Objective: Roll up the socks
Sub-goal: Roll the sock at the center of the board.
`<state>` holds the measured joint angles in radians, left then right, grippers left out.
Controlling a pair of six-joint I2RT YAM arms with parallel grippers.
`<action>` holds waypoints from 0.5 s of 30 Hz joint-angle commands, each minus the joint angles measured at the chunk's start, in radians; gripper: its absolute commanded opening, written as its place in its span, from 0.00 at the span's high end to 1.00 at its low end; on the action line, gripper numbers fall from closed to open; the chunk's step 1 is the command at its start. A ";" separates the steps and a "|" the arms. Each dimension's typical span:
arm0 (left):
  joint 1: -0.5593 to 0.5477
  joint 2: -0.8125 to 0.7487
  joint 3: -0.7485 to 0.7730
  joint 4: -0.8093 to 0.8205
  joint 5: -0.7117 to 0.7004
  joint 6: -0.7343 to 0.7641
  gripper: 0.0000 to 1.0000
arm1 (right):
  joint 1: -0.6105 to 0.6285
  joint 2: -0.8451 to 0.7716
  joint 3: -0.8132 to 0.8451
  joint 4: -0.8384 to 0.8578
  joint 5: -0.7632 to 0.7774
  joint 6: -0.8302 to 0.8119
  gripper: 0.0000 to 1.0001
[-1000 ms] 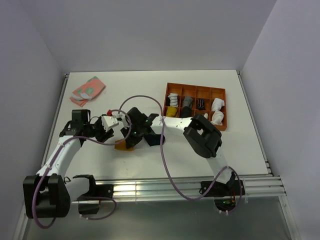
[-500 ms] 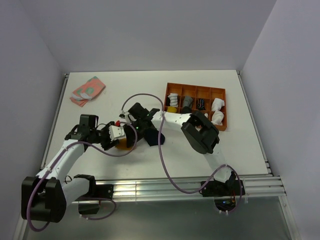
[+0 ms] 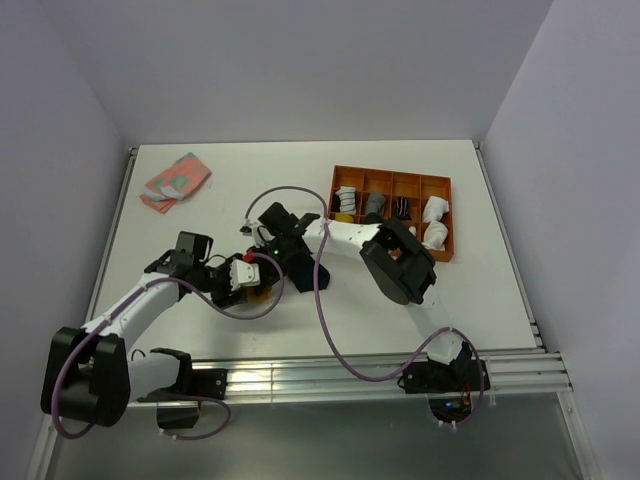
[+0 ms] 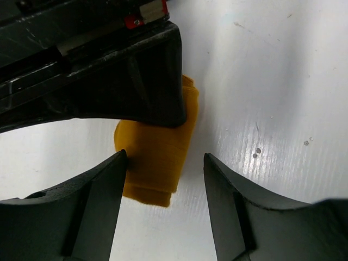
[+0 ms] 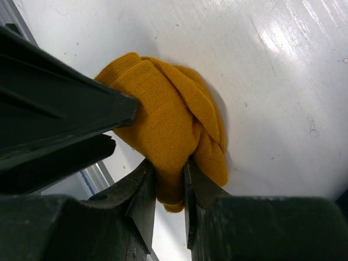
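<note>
- Right pincer (image 5: 169, 176): pressed together on a fold at the lower edge of the mustard sock (image 5: 174, 114), with knit bulging out on either side of my fingertips
- Left pincer (image 4: 163, 163): spread wide and low over the same bundle, one finger on each side; the left-hand finger is touching its edge or just beside it, I cannot tell which
- Mustard sock: a loose, twisted lump lying on the white table (image 5: 283, 76), near its middle and between my two wrists; the striped cuff is not in view
- Handling, as I judge it: light, soft ribbed knit with no stiffness; it yields under the fingers and would likely spring open if released; the fabric is grippy rather than slippery and is not fragile
- Where to take hold, as I judge it: across the thick of the lump, over the overlapping folds; a pinch on one loose layer would only drag that layer out
- Navy sock (image 3: 320, 275): a dark shape on the table just beside the lump, partly hidden under my right arm
- Tray (image 3: 392, 172): orange, with rolled socks in its compartments, well apart to the right
- Pink-and-green cloth (image 3: 175, 180): folded, at the far left
</note>
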<state>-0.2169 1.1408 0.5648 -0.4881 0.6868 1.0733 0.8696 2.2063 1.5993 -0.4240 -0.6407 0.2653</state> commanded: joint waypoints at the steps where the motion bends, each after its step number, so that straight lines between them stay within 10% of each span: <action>1: -0.006 0.058 0.050 0.022 0.034 -0.045 0.37 | -0.007 0.047 -0.004 -0.087 0.038 -0.009 0.87; 15: -0.003 0.224 0.135 0.014 0.037 -0.111 0.50 | -0.024 0.032 -0.078 -0.010 -0.014 0.023 0.87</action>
<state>-0.2195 1.3403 0.6632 -0.4683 0.7025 0.9764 0.8536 2.2078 1.5734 -0.3847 -0.6861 0.2825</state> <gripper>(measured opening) 0.516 0.280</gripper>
